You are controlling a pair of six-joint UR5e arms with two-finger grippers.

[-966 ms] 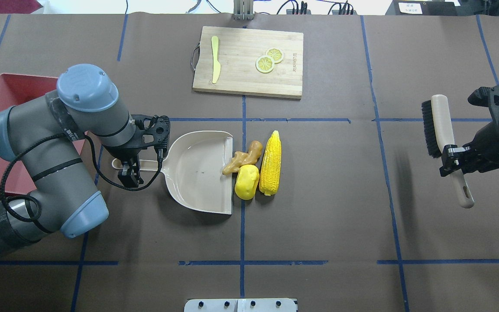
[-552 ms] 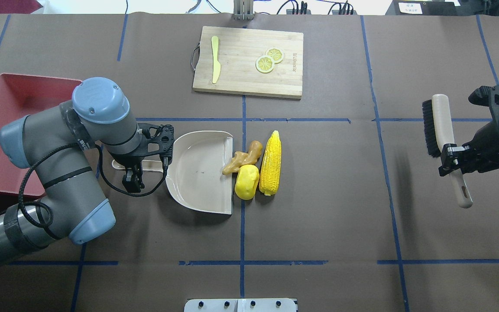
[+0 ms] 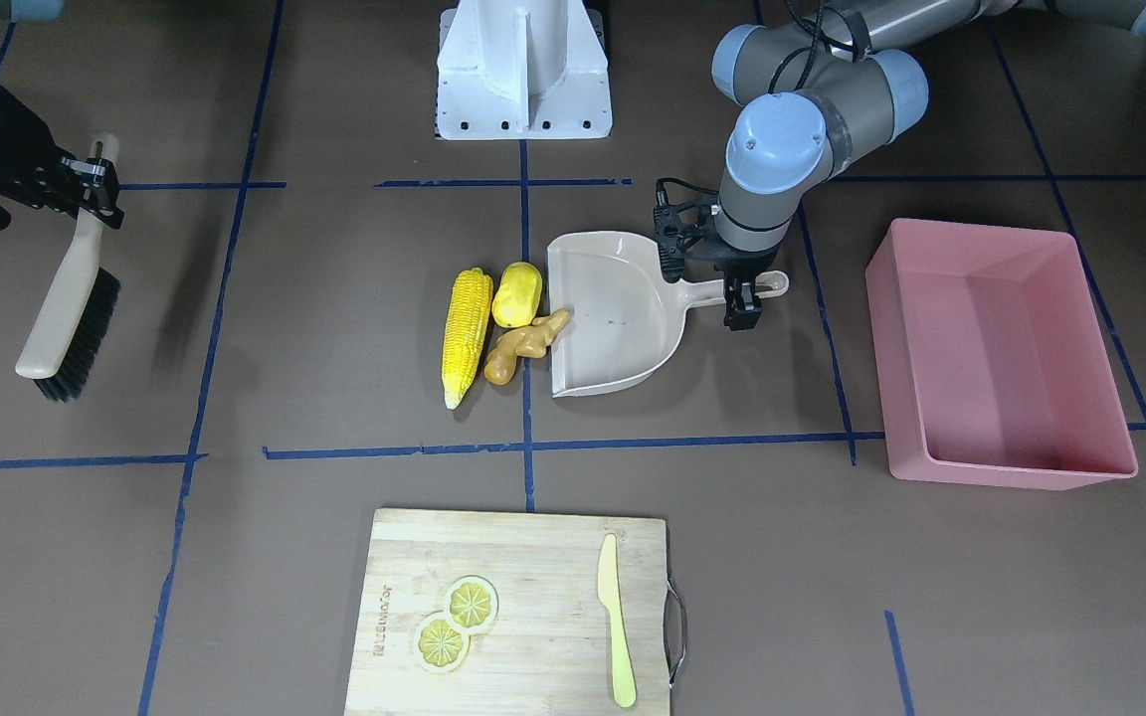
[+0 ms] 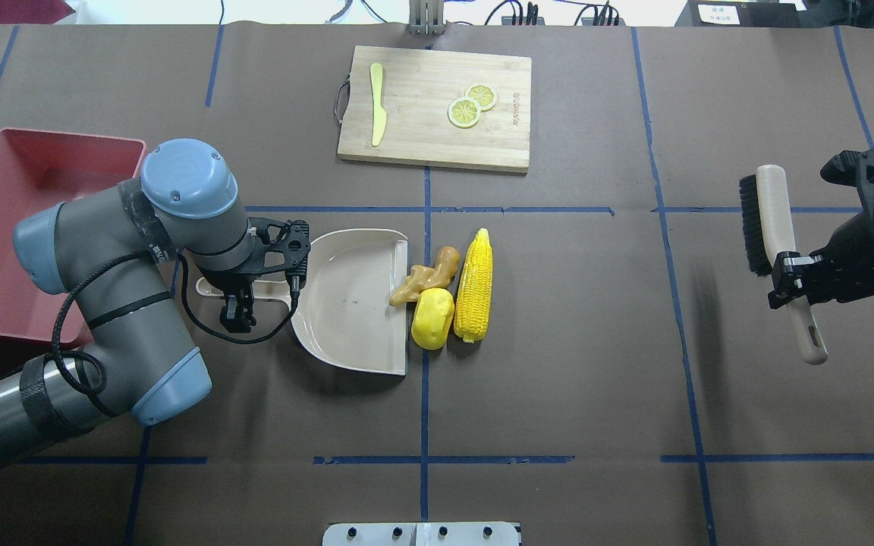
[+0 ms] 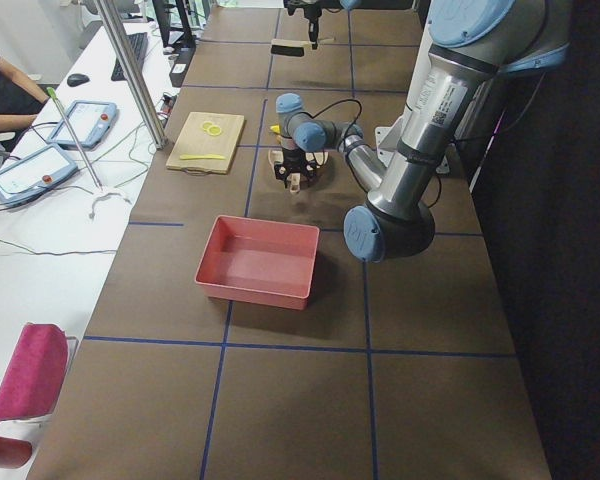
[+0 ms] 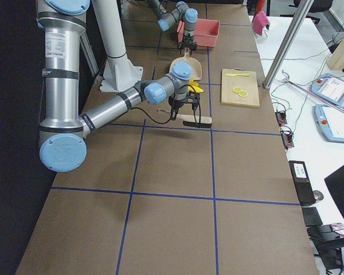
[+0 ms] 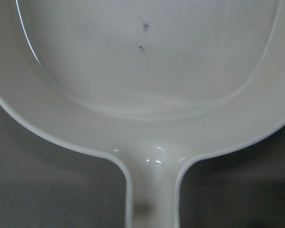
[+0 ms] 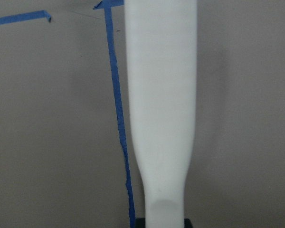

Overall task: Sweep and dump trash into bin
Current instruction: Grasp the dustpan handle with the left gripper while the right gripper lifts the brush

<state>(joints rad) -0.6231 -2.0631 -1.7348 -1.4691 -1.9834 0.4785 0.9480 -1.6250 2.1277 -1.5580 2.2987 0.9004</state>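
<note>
The trash lies mid-table by the mouth of a beige dustpan (image 4: 346, 303): a corn cob (image 4: 475, 287), a yellow lump (image 4: 432, 318) and a tan ginger root (image 4: 425, 277) that touches the pan's lip. My left gripper (image 4: 238, 303) points down over the dustpan's handle (image 7: 152, 190) and looks open, not gripping it. My right gripper (image 4: 790, 282) is shut on the handle of a black-bristled brush (image 4: 767, 220) and holds it above the table at the far right. The pink bin (image 4: 65, 139) stands at the far left, partly hidden behind my left arm.
A wooden cutting board (image 4: 437, 144) at the back holds a pale knife (image 4: 378, 114) and two lemon slices (image 4: 471, 106). The white robot base (image 3: 523, 70) stands at the near table edge. Blue tape lines cross the brown table.
My left arm has come down, taking the gripper closer to the pan's handle and uncovering more of the bin. The dustpan, the trash and the brush have stayed put.
</note>
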